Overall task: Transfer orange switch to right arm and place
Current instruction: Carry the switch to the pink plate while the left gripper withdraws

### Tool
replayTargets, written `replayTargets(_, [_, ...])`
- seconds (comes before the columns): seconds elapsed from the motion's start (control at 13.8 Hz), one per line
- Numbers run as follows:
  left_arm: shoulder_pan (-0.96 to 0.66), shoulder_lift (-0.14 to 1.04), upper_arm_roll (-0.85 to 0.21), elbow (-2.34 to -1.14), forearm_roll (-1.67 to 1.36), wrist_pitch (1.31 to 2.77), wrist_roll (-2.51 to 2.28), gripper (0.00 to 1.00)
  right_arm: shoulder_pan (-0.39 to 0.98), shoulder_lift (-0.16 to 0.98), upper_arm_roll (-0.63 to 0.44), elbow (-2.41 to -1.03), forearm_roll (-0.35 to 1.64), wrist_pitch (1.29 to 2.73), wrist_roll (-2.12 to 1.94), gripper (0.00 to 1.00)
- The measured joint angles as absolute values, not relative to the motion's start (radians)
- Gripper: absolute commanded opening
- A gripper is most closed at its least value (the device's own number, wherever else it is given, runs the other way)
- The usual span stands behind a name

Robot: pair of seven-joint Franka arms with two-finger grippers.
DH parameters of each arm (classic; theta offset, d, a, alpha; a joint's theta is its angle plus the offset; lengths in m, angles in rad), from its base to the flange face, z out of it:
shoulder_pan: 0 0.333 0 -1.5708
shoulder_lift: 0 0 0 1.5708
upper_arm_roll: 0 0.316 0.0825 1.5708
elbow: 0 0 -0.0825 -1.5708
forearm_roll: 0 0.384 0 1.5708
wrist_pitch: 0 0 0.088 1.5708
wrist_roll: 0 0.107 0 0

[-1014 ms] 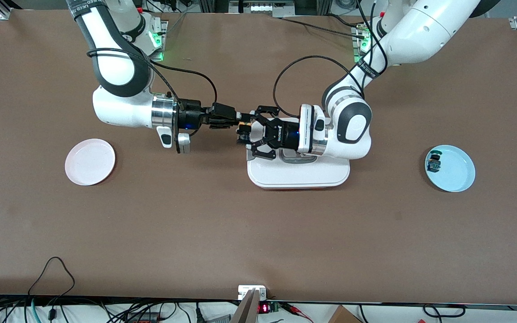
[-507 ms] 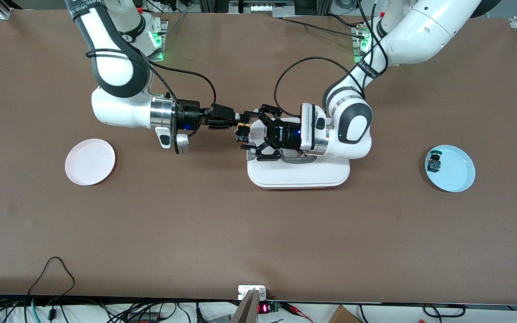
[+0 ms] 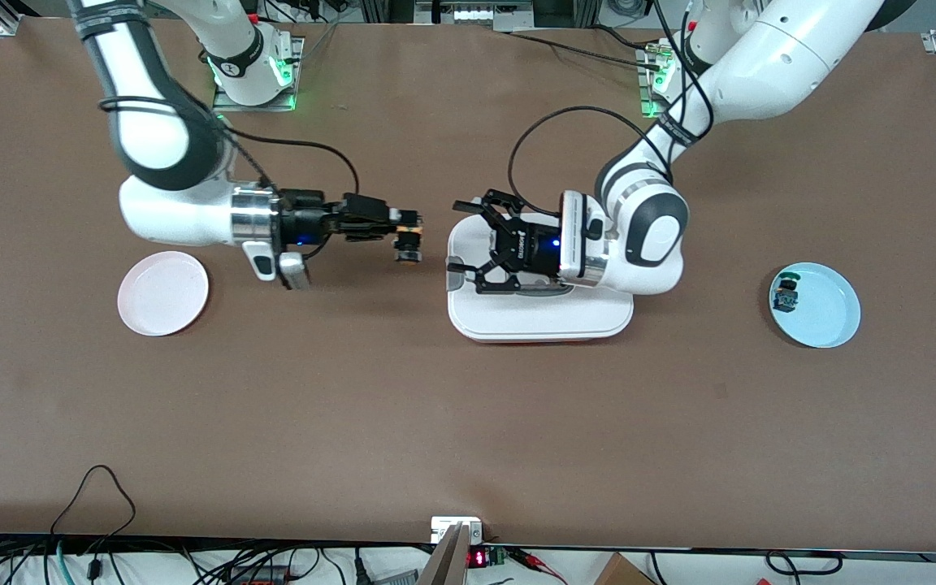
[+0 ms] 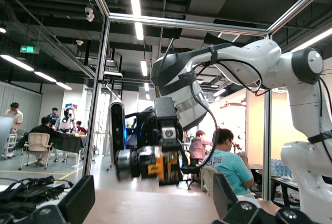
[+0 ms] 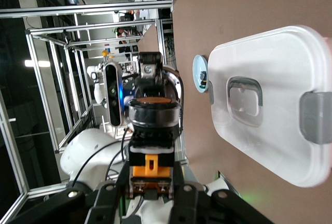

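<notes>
The orange switch (image 3: 409, 242), a tiny black barrel with an orange band, hangs from my right gripper (image 3: 408, 223), which is shut on it above the bare table beside the white box. The right wrist view shows the orange switch (image 5: 152, 130) clamped between the fingers of the right gripper (image 5: 151, 185). My left gripper (image 3: 456, 236) stands open and empty over the white box's edge, a short gap from the switch. In the left wrist view, the switch (image 4: 158, 163) is ahead of the left gripper (image 4: 153, 208), whose fingers (image 4: 78, 203) are spread wide.
A white lidded box (image 3: 541, 317) sits mid-table under the left wrist. A pink plate (image 3: 162, 292) lies toward the right arm's end. A light blue plate (image 3: 821, 313) toward the left arm's end holds a small dark part with teal bits (image 3: 785, 294).
My left gripper opened and let go of the switch. The right arm, still shut on it, drew back toward its own end; the two grippers are now apart.
</notes>
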State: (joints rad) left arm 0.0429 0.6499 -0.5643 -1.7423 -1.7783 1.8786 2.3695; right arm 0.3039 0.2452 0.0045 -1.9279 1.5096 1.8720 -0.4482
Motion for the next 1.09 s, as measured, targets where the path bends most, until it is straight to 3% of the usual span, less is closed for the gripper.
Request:
replayTargets(0.29, [0.175,0.6,-0.565,-1.735,-1.513,1.828,2.126,1.0,0.167,0.241,0.0,-1.875,1.304,1.676,-0.432,0.0])
replayTargets(0.65, [0.225,0.518,-0.56,-1.735,-1.095,1.835,1.753,1.0,0.005,0.224,-0.003,-1.677,0.867,1.426,-0.355,0.0])
replayTargets(1.09, [0.227,0.51,-0.56,-1.73,-0.574,1.833,1.218,1.0,-0.031,0.143,0.0,-1.625,0.248,1.444,-0.343,0.0])
